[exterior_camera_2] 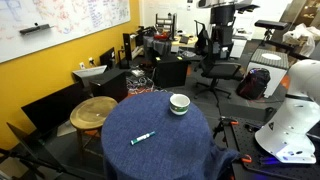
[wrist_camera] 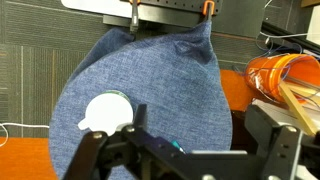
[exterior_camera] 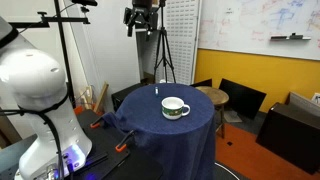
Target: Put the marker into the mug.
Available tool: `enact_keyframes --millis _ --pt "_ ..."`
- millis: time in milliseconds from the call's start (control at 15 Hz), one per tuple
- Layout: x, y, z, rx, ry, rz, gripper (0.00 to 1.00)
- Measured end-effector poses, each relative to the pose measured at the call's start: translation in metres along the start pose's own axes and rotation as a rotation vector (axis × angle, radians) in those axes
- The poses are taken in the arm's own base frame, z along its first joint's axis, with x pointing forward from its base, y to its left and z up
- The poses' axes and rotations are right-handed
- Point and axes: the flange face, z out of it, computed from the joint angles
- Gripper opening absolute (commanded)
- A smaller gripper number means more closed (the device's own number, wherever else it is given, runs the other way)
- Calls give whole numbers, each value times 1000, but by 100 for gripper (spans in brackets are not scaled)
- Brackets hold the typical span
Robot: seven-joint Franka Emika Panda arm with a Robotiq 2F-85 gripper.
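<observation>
On the blue table [exterior_camera_2: 165, 150] the marker [exterior_camera_2: 144, 137] lies apart from the mug [exterior_camera_2: 179, 103]. High above, the gripper [wrist_camera: 190, 140] has its jaws open.

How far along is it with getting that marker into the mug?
Nothing looks done yet: the marker lies on the blue tablecloth, well apart from the mug. In hand: the end effector hangs high above the table, open and holding nothing. Left to do: come down, grasp the marker, carry it over to the mug and drop it in.
</observation>
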Motion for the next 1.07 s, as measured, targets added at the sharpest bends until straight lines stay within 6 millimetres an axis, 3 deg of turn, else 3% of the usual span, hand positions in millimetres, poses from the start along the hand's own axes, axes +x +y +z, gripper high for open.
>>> enact_keyframes --millis 733,1067 --pt "2 1 -1 -24 11 7 100" --pt "24 7 1 -148 75 -9 100"
